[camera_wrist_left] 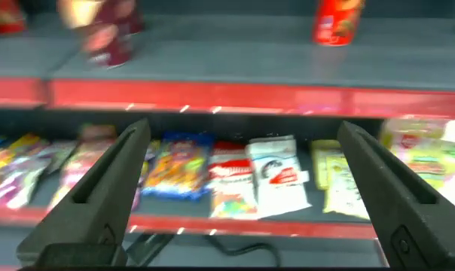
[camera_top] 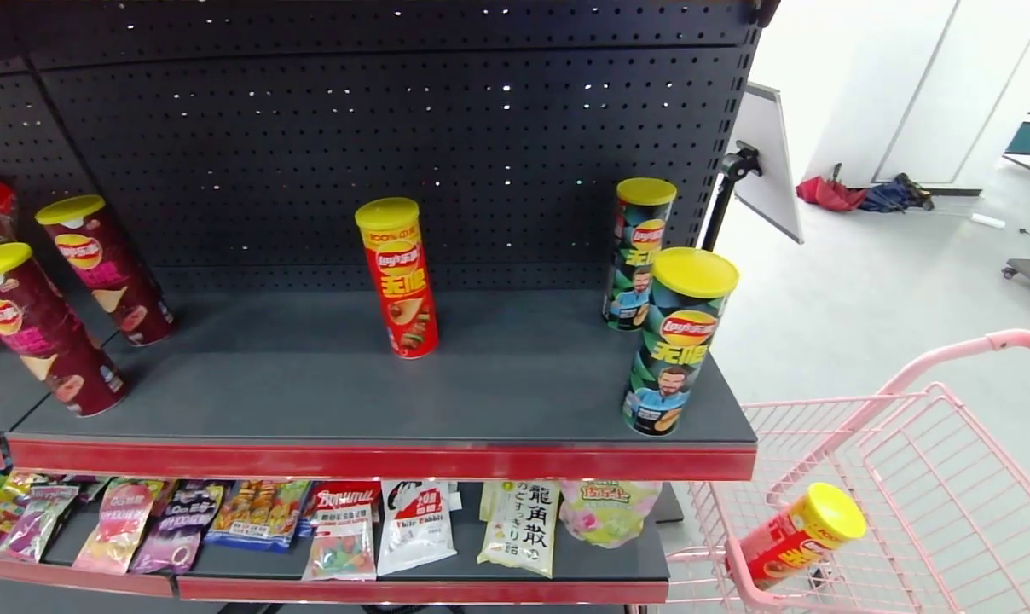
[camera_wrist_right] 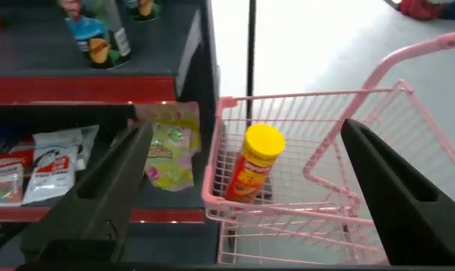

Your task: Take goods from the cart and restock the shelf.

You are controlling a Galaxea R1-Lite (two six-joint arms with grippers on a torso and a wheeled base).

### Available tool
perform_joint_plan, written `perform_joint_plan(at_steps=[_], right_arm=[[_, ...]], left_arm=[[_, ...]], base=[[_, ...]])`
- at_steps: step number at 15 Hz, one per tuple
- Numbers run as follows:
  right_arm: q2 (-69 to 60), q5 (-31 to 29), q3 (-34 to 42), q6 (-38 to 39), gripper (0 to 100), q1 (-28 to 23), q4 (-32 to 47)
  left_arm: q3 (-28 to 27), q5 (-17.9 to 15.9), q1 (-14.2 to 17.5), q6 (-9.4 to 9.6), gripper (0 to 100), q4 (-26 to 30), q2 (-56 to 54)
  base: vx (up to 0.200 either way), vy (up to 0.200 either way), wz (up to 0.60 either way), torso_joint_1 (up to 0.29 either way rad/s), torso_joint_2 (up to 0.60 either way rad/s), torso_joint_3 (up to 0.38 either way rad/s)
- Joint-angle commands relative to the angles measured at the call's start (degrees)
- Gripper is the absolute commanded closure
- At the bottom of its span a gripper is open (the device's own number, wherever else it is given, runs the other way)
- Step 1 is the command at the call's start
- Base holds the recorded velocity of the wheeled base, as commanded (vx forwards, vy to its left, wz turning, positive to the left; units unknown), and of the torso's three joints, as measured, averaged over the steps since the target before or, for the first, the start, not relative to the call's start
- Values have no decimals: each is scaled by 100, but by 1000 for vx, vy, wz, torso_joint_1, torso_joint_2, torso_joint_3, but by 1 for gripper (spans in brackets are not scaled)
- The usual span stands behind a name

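A red chip can with a yellow lid (camera_top: 795, 534) (camera_wrist_right: 254, 163) leans inside the pink cart (camera_top: 924, 477) (camera_wrist_right: 348, 203) at the lower right. On the dark shelf (camera_top: 336, 384) stand a red can (camera_top: 398, 277) (camera_wrist_left: 336, 21) in the middle, two green cans (camera_top: 679, 341) (camera_top: 639, 253) at the right end and two maroon cans (camera_top: 33, 328) (camera_top: 106, 269) at the left. My right gripper (camera_wrist_right: 246, 188) is open, held in front of the cart and the can. My left gripper (camera_wrist_left: 242, 188) is open, facing the lower shelf's snack bags below the shelf's red edge (camera_wrist_left: 250, 98).
Snack bags (camera_top: 344, 529) (camera_wrist_left: 235, 177) fill the lower shelf, with a pale green bag (camera_wrist_right: 167, 147) at its right end beside the cart. A white board on a stand (camera_top: 766, 158) is right of the shelf. Open grey floor (camera_top: 865, 281) lies behind the cart.
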Motion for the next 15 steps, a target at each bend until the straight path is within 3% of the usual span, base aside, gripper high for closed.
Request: perform_joint_plan(at_steps=[1, 5, 15], right_arm=[[4, 4, 0, 0, 0, 5, 0], [4, 4, 0, 0, 0, -4, 9], [74, 4, 0, 17, 0, -4, 9]], left_arm=[[0, -1, 4, -4, 0, -1, -3], [0, -1, 4, -4, 0, -1, -3], [0, -1, 4, -4, 0, -10, -3]], base=[[0, 0, -600, -7, -7, 2], [0, 0, -600, 2, -1, 2], [0, 0, 0, 0, 0, 0]])
